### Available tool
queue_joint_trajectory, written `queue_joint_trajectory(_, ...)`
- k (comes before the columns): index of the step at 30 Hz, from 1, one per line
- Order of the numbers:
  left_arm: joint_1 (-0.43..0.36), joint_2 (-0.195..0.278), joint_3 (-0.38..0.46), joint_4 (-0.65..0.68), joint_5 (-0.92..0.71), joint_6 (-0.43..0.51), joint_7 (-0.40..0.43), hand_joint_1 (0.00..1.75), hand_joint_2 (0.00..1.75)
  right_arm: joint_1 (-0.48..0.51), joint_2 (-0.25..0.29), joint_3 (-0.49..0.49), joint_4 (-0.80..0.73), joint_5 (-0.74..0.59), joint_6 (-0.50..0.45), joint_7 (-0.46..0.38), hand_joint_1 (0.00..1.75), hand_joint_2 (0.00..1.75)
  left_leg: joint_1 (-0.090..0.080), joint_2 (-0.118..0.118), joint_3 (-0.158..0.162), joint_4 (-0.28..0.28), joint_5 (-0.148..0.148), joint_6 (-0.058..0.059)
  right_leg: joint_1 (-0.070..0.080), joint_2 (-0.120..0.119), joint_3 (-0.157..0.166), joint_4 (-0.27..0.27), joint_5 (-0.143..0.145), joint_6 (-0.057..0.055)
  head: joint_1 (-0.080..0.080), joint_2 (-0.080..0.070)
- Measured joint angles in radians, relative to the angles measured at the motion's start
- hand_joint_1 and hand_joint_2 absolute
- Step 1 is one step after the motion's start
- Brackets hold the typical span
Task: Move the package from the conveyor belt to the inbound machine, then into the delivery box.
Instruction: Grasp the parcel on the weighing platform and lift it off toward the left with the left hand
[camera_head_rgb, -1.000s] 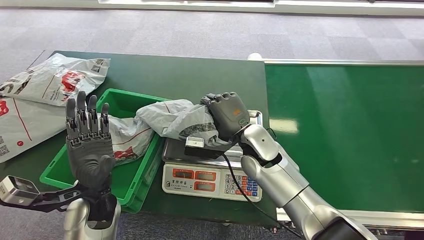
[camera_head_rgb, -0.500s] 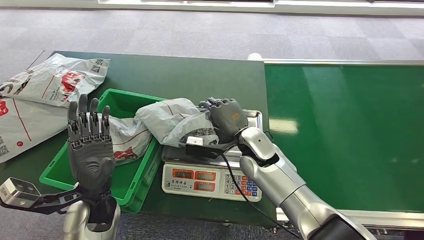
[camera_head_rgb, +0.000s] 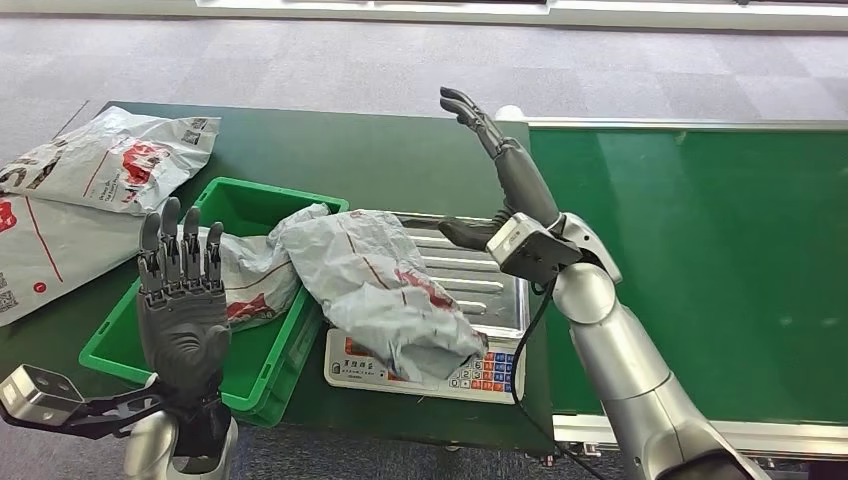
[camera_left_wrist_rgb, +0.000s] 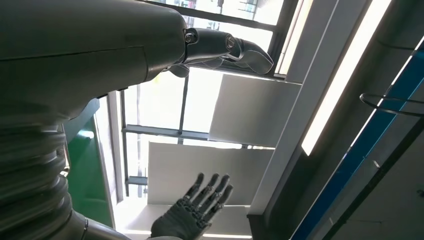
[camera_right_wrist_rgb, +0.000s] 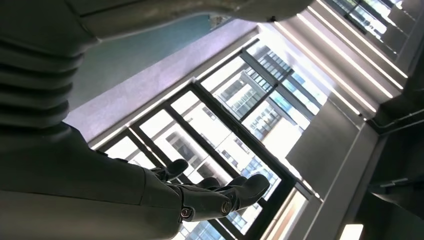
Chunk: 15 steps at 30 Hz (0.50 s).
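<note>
The grey plastic package (camera_head_rgb: 385, 290) lies loose across the steel tray of the weighing scale (camera_head_rgb: 495, 295), covering most of its front panel, with one end draped over the rim of the green box (camera_head_rgb: 250, 197). My right hand (camera_head_rgb: 488, 132) is raised above the far side of the scale, fingers spread, holding nothing; its fingers (camera_right_wrist_rgb: 215, 197) point up at windows in the right wrist view. My left hand (camera_head_rgb: 182, 290) stands upright and open in front of the green box, empty. Its fingers (camera_left_wrist_rgb: 225, 47) reach towards the ceiling in the left wrist view.
A second grey and red package (camera_head_rgb: 245, 280) lies inside the green box. Two more bags (camera_head_rgb: 110, 160) lie on the dark green table at the far left. The green conveyor belt (camera_head_rgb: 700, 270) runs along the right, beside the scale.
My right hand has let go of the package and swung up and back, fingers now spread. The package has dropped flat onto the scale. The left hand has barely moved.
</note>
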<state>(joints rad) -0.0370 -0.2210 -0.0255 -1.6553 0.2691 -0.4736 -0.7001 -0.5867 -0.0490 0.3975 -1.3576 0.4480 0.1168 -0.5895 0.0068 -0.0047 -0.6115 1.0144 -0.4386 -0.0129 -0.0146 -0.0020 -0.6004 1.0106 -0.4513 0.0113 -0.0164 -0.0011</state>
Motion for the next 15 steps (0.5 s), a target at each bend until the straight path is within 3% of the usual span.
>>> queue_joint_trajectory(10, 0.000, 0.001, 0.001, -0.031, -0.145, 0.115, -0.001, 0.00, 1.75, 0.043, -0.009, -0.079, -0.117, -0.089, 0.070, -0.046, 0.00, 0.00, 0.000, 0.000, 0.000, 0.000, 0.000, 0.000, 0.000, 0.000, 0.000, 0.000, 0.000, 0.000, 0.000, 0.000)
queue_joint_trajectory(15, -0.002, 0.009, -0.005, -0.053, -0.512, 0.422, 0.010, 0.00, 1.75, 0.090, -0.009, -0.122, -0.177, -0.095, 0.084, -0.055, 0.00, 0.00, 0.000, 0.000, 0.000, 0.000, 0.000, 0.000, 0.000, 0.000, 0.000, 0.000, 0.000, 0.000, 0.000, 0.000)
